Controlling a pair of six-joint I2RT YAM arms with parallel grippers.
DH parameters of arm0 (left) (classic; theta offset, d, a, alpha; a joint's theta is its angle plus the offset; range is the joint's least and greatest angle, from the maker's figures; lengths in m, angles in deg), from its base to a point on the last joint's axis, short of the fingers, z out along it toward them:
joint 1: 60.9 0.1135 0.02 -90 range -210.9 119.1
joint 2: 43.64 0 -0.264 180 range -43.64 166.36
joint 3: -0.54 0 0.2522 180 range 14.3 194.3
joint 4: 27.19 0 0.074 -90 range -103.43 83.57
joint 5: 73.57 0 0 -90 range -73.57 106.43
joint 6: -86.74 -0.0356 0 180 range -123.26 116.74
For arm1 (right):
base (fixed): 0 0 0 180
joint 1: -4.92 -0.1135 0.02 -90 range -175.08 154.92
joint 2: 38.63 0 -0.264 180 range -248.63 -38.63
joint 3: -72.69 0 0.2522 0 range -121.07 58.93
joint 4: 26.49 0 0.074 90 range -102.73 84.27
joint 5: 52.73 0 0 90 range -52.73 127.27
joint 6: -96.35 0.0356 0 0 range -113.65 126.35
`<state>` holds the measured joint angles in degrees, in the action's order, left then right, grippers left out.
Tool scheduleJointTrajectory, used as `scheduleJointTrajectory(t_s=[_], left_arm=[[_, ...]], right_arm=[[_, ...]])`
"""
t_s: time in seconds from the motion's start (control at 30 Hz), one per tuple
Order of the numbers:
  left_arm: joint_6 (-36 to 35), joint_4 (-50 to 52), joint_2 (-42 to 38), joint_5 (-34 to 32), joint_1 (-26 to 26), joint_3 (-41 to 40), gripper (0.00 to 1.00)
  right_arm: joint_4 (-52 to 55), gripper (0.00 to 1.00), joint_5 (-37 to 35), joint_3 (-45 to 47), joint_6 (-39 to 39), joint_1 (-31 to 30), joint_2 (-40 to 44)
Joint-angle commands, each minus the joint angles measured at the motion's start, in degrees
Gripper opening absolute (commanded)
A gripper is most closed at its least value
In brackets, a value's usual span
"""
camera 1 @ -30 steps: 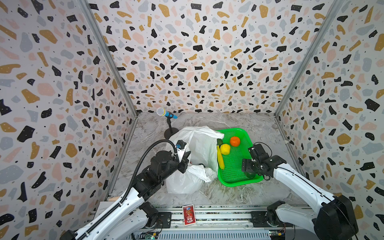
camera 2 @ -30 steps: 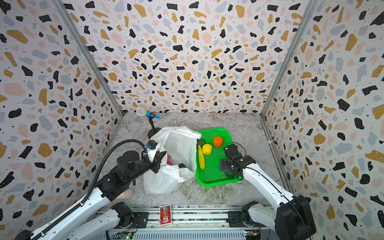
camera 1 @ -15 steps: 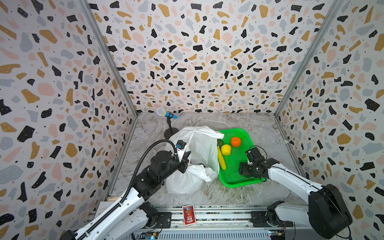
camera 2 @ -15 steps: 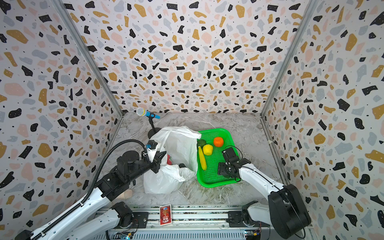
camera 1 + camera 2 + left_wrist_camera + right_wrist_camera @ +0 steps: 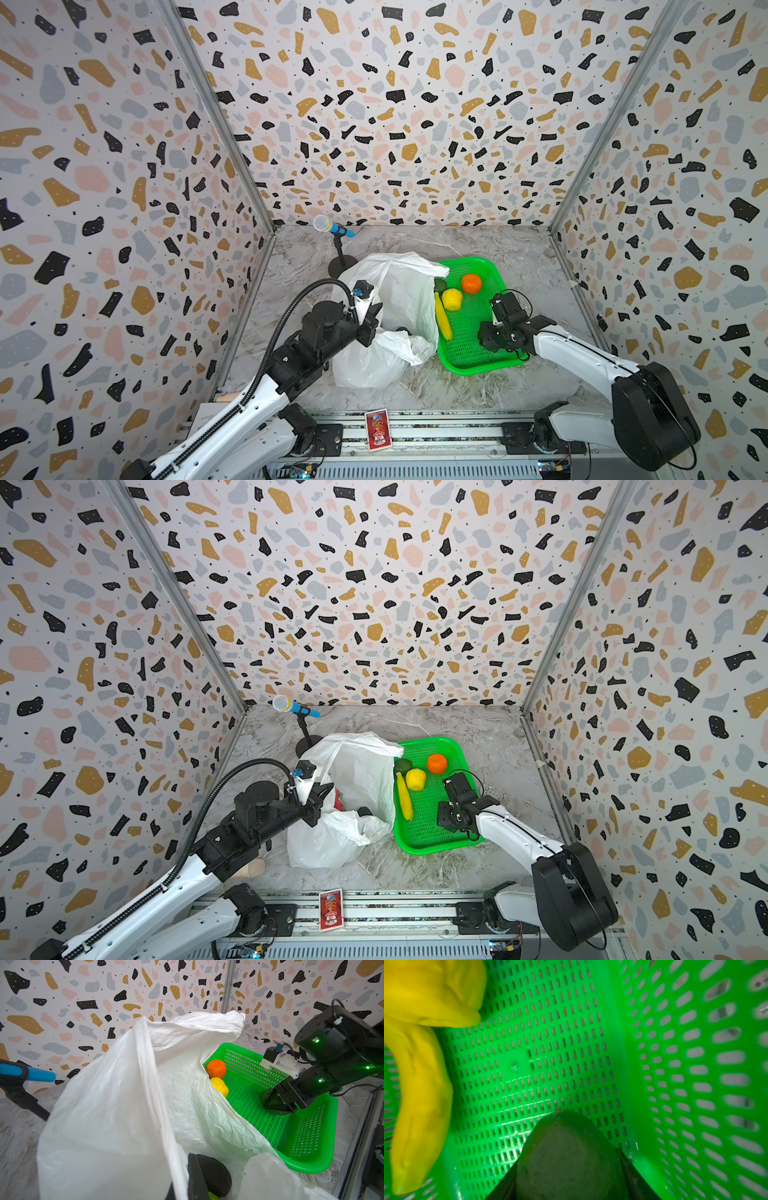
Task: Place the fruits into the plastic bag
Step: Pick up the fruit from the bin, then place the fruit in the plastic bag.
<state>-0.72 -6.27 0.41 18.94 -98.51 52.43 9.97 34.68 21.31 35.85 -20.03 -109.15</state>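
On the marble tabletop point(image 5: 478, 249), the right gripper point(image 5: 274, 1103) clamps an avocado point(image 5: 566, 1157) inside the green mesh tray point(image 5: 473, 349). The plastic bag point(image 5: 407, 291), its rim pinched by the left gripper point(image 5: 372, 322), gapes to the right gripper's left.

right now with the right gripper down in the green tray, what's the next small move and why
Probably close the right gripper fully on the avocado: it sits between the jaws on the tray floor, and the left gripper holds the plastic bag open beside the tray.
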Motion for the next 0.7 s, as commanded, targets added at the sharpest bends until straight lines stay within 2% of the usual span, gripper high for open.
scheduleJointTrajectory(t_s=[0.0,0.13,0.23,0.3,0.37,0.43,0.6,0.67], left_arm=[[0.42,-3.46,-0.08,0.5,0.25,0.12,0.0],[0.55,-3.73,0.34,0.75,0.25,0.18,0.0],[0.71,-3.99,0.49,0.93,0.25,0.35,0.0],[0.82,-4.0,0.64,1.01,0.25,0.44,0.0],[0.71,-3.83,0.61,1.06,0.25,0.62,0.0],[0.54,-3.43,0.51,1.1,0.25,0.89,0.0],[0.41,-3.19,0.28,0.93,0.25,0.94,0.0],[0.46,-3.41,0.33,1.01,0.27,0.9,0.0]], right_arm=[[-1.17,0.38,2.58,-6.72,-1.15,-3.17,5.96],[-5.33,0.38,4.97,-14.28,-0.89,-12.47,7.04],[-10.09,0.39,8.71,-18.79,-0.4,-18.31,3.73],[-13.94,0.48,12.28,-20.85,-0.45,-21.01,0.88],[-16.55,0.68,14.9,-22.44,-0.4,-22.82,-1.76],[-16.97,0.8,14.76,-23.82,-0.52,-23.92,-3.01],[-18.5,0.84,11.06,-21.22,-0.06,-24.3,0.59],[-19.7,0.84,6.16,-18.54,0.83,-24.27,4.47]])
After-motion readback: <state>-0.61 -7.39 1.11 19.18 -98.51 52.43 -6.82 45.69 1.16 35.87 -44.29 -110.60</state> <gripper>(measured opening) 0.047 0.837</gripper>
